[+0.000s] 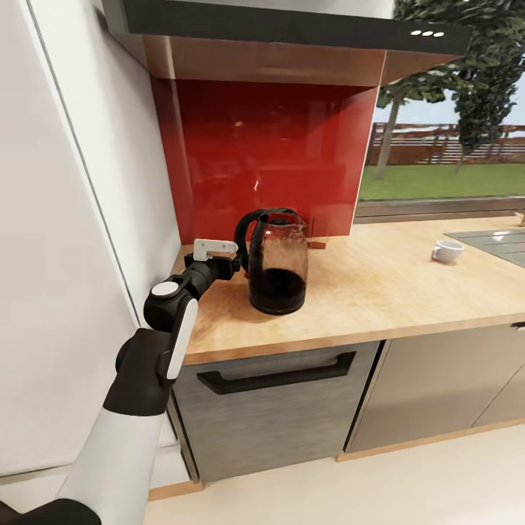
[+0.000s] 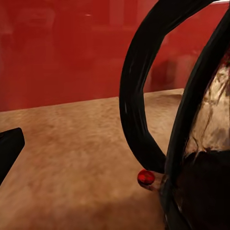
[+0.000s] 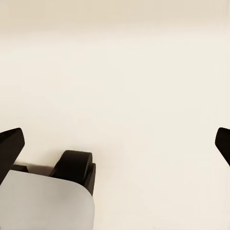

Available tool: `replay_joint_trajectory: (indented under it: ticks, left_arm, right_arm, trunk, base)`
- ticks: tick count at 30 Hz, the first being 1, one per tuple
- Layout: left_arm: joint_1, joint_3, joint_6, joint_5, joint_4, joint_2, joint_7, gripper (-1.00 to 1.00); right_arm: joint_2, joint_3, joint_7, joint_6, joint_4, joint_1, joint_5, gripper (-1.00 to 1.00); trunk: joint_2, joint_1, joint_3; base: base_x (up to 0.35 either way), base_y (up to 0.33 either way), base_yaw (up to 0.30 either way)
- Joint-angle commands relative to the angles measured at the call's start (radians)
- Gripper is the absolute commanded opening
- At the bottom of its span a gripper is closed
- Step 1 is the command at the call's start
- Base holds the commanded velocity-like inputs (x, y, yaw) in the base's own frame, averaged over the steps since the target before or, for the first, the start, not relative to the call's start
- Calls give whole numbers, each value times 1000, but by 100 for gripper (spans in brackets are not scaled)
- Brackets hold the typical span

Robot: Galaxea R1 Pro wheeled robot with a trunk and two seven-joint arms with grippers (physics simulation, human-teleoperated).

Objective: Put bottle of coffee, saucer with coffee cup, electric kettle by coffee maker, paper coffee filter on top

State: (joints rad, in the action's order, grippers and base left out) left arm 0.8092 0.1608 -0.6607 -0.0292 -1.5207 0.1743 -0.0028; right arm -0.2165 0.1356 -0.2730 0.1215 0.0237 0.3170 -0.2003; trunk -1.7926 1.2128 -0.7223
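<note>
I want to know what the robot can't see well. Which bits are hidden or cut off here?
- Left gripper, head view: its fingertips are hidden behind the kettle handle, so open or shut is unclear.
- Kettle, left wrist view: its top and far side are cut off by the edges.
- Cup, head view: small, though its handle shows on the left.

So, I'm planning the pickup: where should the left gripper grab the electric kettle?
Probably the black loop handle, approached from the robot's left. The electric kettle stands upright with that loop toward the left gripper, and it is narrower than the glass body.
</note>
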Motion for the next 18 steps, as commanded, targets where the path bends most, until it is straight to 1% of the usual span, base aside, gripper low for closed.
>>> replay_joint_trajectory:
  ticks: [1,18]
  left_arm:
    - [1,0,-5,-3,-1,0,0,100]
    - [1,0,-5,-3,-1,0,0,100]
  right_arm:
    - [0,9,-3,4,-1,1,-10,100]
    - [0,9,-3,4,-2,1,-10,100]
  trunk:
    - [0,0,-1]
    - [0,0,-1]
  base:
    - [126,-1,0]
    - [37,-5,0]
